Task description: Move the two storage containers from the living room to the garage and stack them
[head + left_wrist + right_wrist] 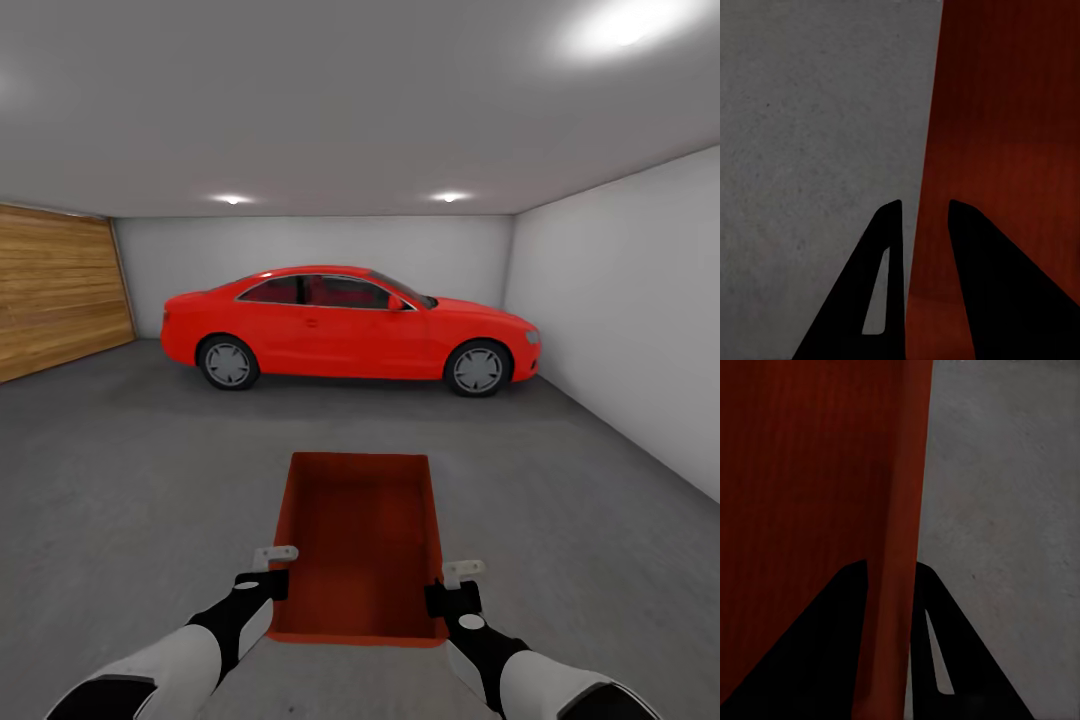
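I'm in the garage, red car (350,325) ahead. 1 container (362,545) is held over the floor (120,480), left gripper (924,225) and right gripper (891,585) each clamping a side wall. It's not set down; I judge the 2nd still needs fetching.

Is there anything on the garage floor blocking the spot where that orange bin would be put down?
Nothing visible: the grey floor around the bin is bare. The red car stands well beyond it, near the back wall.
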`<state>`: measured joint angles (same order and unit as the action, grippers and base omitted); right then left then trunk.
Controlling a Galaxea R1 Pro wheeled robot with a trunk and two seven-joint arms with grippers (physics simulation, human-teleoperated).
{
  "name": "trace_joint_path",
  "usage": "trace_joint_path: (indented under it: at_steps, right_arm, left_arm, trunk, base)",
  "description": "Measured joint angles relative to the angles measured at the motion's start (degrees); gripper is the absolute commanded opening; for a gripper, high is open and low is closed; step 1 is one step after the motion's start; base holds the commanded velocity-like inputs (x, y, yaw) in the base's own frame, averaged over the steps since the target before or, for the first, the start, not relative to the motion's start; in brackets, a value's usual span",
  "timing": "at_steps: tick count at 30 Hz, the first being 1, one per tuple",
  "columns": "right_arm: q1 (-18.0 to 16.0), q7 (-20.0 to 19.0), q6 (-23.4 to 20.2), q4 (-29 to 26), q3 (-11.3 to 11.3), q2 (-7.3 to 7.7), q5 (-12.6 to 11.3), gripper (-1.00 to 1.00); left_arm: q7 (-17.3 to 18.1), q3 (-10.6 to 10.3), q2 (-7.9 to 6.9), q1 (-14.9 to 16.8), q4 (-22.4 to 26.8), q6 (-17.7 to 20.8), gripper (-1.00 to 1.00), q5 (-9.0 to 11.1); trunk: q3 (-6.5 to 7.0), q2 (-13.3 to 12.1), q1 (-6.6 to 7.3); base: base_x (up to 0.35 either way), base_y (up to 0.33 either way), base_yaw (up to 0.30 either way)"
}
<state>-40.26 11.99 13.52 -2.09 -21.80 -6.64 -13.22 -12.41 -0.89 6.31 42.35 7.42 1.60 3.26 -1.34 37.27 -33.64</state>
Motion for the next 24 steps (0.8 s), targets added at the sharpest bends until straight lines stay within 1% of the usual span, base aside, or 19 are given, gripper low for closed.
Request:
trace_joint_path:
  at_steps: [13, 24]
  right_arm:
    - [0.0, -0.05, -0.04, 0.01, 0.1, -0.01, 0.12, -1.0]
    - [0.01, -0.01, -0.04, 0.04, -0.02, 0.0, -0.02, -1.0]
  left_arm:
    - [0.05, -0.17, -0.06, -0.01, -0.01, 0.04, -1.0, 0.22]
    - [0.01, 0.03, 0.0, 0.0, -0.08, 0.04, -1.0, -0.01]
  trunk:
    - [0.0, -0.01, 0.0]
    - [0.0, 0.0, 0.0]
  base:
    - [0.321, 0.0, 0.0]
    - [0.321, 0.0, 0.0]
